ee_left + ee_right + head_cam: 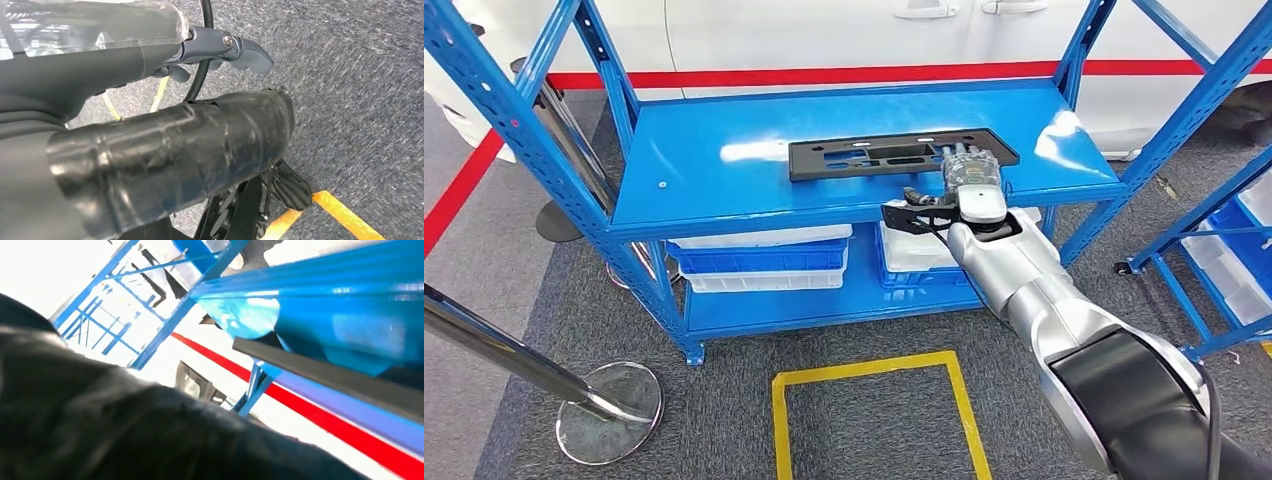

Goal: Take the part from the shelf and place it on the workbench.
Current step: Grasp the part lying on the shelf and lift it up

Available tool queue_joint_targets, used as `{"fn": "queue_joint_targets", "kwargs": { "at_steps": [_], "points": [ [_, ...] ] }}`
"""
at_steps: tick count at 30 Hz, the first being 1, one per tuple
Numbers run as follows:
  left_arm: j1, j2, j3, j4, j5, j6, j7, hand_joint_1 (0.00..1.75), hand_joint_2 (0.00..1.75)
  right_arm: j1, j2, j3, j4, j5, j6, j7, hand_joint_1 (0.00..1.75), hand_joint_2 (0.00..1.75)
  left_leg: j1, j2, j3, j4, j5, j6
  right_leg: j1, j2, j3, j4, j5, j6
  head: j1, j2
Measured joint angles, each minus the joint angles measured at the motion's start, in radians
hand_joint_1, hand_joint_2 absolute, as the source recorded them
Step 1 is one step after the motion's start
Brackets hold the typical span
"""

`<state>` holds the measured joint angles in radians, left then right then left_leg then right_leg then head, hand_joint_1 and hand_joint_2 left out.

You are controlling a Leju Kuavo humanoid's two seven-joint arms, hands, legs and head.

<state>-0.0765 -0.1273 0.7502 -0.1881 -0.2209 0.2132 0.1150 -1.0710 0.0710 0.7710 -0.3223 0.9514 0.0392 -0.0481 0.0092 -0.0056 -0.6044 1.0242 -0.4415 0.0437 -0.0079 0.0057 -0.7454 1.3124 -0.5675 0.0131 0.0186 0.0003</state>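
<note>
A flat black part (874, 156) with cut-outs lies on the top board of the blue shelf (704, 185). The fingers of my right hand (972, 185) rest spread on the part's right end. Its dark thumb (916, 208) hangs apart from them, in front of the shelf's front edge. In the right wrist view the part's black edge (325, 382) runs just past the hand's dark cover, with the blue shelf board (350, 315) behind it. My left hand (225, 47) hangs over the grey carpet with its grey fingers stretched out and nothing in them.
White and blue bins (764, 262) fill the lower shelf. A yellow taped square (874, 400) marks the carpet in front. A chrome post with a round base (609, 410) stands at the lower left. A second blue rack (1224, 250) stands at the right, and a white car (824, 30) behind.
</note>
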Motion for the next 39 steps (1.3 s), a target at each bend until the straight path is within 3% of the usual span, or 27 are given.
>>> {"fn": "queue_joint_targets", "kwargs": {
  "at_steps": [1,2,4,5,6,8,11,14,15,16,17,19,21,24,26,29,30,31,32,35,37,39],
  "points": [
    [0.001,0.000,0.000,0.000,0.000,0.000,0.001,0.00,0.00,0.003,-0.001,0.000,0.000,0.000,-0.002,0.000,0.00,0.00,0.000,-0.001,0.004,0.000,-0.003,0.000,0.000,0.000,-0.010,0.002,0.017,-0.001,0.000,0.000],
    [0.001,0.001,0.001,0.000,0.000,0.000,0.001,0.00,0.00,0.004,-0.001,0.000,0.000,0.000,-0.005,0.000,0.00,0.00,0.000,-0.001,0.009,0.000,-0.006,-0.001,0.000,0.000,0.000,-0.035,0.051,-0.003,0.000,0.000],
    [0.002,0.001,0.003,0.000,0.000,0.000,0.003,0.00,0.00,0.003,-0.001,0.000,0.000,0.001,-0.015,-0.002,0.00,0.00,-0.001,-0.001,0.018,0.000,-0.014,-0.005,0.003,0.000,0.057,-0.171,0.128,-0.011,0.000,0.000],
    [0.001,0.000,0.004,0.000,0.000,0.000,0.003,0.00,0.00,0.002,-0.001,0.000,0.000,0.001,-0.021,-0.003,0.00,0.00,-0.002,-0.002,0.020,0.001,-0.017,-0.008,0.007,0.000,0.083,-0.228,0.148,-0.016,0.000,0.000],
    [0.000,0.000,0.005,0.000,-0.001,0.000,0.003,0.00,0.00,0.000,-0.001,0.000,0.000,0.001,-0.025,-0.004,0.00,0.00,-0.002,-0.002,0.021,0.000,-0.019,-0.012,0.010,0.000,0.099,-0.263,0.156,-0.019,0.000,0.000],
    [-0.002,0.000,0.006,0.000,-0.002,0.000,0.003,0.00,0.00,0.000,-0.001,0.000,0.000,0.002,-0.031,-0.006,0.00,0.00,-0.002,-0.002,0.021,-0.003,-0.021,-0.021,0.015,0.001,0.107,-0.281,0.149,-0.025,0.000,0.000],
    [-0.001,0.001,0.007,0.000,-0.003,0.000,0.004,0.00,0.00,-0.001,-0.002,0.000,-0.004,0.002,-0.037,-0.008,0.00,0.00,-0.003,0.000,0.012,0.033,-0.050,-0.034,0.006,0.000,0.129,-0.301,0.150,-0.039,0.000,0.000],
    [0.001,0.001,0.008,0.000,-0.003,0.000,0.004,0.00,0.00,-0.002,-0.002,0.000,-0.005,0.002,-0.040,-0.009,0.00,0.00,0.000,0.000,-0.080,0.213,-0.125,-0.042,0.006,-0.001,0.142,-0.307,0.145,-0.052,-0.001,0.000],
    [0.001,0.001,0.008,0.000,-0.003,0.000,0.004,0.00,0.00,0.000,-0.001,0.000,-0.005,0.002,-0.040,-0.010,0.00,0.00,0.001,0.000,-0.109,0.259,-0.132,-0.044,0.007,-0.001,0.144,-0.306,0.142,-0.053,-0.001,0.000],
    [0.001,0.001,0.008,0.000,-0.003,0.000,0.005,0.00,0.00,0.002,-0.001,0.000,-0.005,0.003,-0.041,-0.010,0.00,0.00,0.002,0.000,-0.124,0.271,-0.121,-0.046,0.007,0.000,0.146,-0.304,0.138,-0.053,-0.001,0.000],
    [0.001,0.001,0.009,0.000,-0.003,0.000,0.005,0.00,0.00,0.003,-0.001,0.000,-0.005,0.003,-0.042,-0.010,0.00,0.00,0.002,0.001,-0.119,0.243,-0.091,-0.046,0.007,0.001,0.149,-0.300,0.134,-0.052,-0.001,0.000],
    [0.002,0.003,0.010,0.000,-0.003,0.000,0.005,0.00,0.00,0.003,-0.001,0.000,-0.005,0.002,-0.043,-0.010,0.00,0.00,0.002,0.001,-0.067,0.115,-0.013,-0.042,0.007,0.002,0.154,-0.291,0.121,-0.046,-0.001,0.000],
    [0.001,0.004,0.013,0.000,-0.005,0.000,0.005,0.00,0.00,0.001,-0.001,0.000,-0.005,0.002,-0.045,-0.010,0.00,0.00,-0.002,0.000,-0.026,0.022,0.018,-0.035,0.009,0.003,0.153,-0.281,0.112,-0.038,-0.001,0.000],
    [0.000,0.004,0.016,0.000,-0.007,0.000,0.005,0.00,0.00,0.001,-0.001,0.000,-0.005,0.000,-0.045,-0.011,0.00,0.00,-0.003,0.000,-0.017,0.003,0.014,-0.024,0.010,0.005,0.149,-0.280,0.108,-0.026,-0.001,0.000],
    [0.000,0.003,0.016,0.000,-0.008,0.000,0.005,0.00,0.00,0.000,-0.001,0.000,-0.006,-0.002,-0.045,-0.011,0.00,0.00,0.000,0.001,-0.007,-0.009,0.016,-0.013,0.008,0.004,0.138,-0.252,0.088,-0.017,-0.001,0.000],
    [-0.001,0.004,0.017,0.000,-0.010,0.000,0.005,0.00,0.00,0.000,-0.003,0.000,-0.005,-0.002,-0.046,-0.011,0.00,0.00,0.002,0.003,0.003,-0.016,0.014,-0.002,0.001,0.001,0.048,-0.075,0.011,-0.006,0.000,0.000],
    [-0.001,0.004,0.017,0.000,-0.010,0.000,0.005,0.00,0.00,0.002,-0.003,0.000,-0.005,-0.002,-0.046,-0.011,0.00,0.00,0.002,0.002,0.004,-0.016,0.012,0.000,-0.002,0.001,0.014,-0.019,-0.003,-0.003,0.000,0.000],
    [-0.001,0.005,0.017,0.000,-0.011,0.000,0.005,0.00,0.00,0.005,-0.004,0.000,-0.005,-0.002,-0.046,-0.011,0.00,0.00,0.002,0.002,0.006,-0.015,0.009,0.000,-0.004,0.000,-0.006,0.004,0.002,-0.001,0.000,0.000],
    [0.000,0.006,0.017,0.000,-0.011,0.000,0.005,0.00,0.00,0.007,-0.004,0.000,-0.005,-0.002,-0.046,-0.011,0.00,0.00,0.002,0.001,0.010,-0.013,0.005,-0.001,-0.007,0.000,-0.005,-0.013,0.028,0.000,0.000,0.000],
    [0.000,0.007,0.018,0.000,-0.012,0.000,0.006,0.00,0.00,0.004,-0.004,0.000,-0.005,-0.001,-0.047,-0.011,0.00,0.00,0.001,0.000,0.020,-0.005,-0.011,-0.011,-0.008,-0.003,0.075,-0.206,0.137,-0.003,0.000,0.000],
    [-0.001,0.006,0.018,0.000,-0.012,0.000,0.006,0.00,0.00,0.003,-0.004,0.000,-0.005,0.000,-0.048,-0.011,0.00,0.00,-0.001,0.000,0.020,-0.003,-0.016,-0.020,-0.002,-0.004,0.105,-0.269,0.149,-0.008,0.000,0.000],
    [-0.002,0.006,0.018,0.000,-0.013,0.000,0.006,0.00,0.00,0.004,-0.004,0.000,-0.005,0.001,-0.049,-0.011,0.00,0.00,0.000,0.000,0.021,-0.006,-0.017,-0.030,0.001,-0.002,0.109,-0.278,0.145,-0.016,0.000,0.000]
  ]
}}
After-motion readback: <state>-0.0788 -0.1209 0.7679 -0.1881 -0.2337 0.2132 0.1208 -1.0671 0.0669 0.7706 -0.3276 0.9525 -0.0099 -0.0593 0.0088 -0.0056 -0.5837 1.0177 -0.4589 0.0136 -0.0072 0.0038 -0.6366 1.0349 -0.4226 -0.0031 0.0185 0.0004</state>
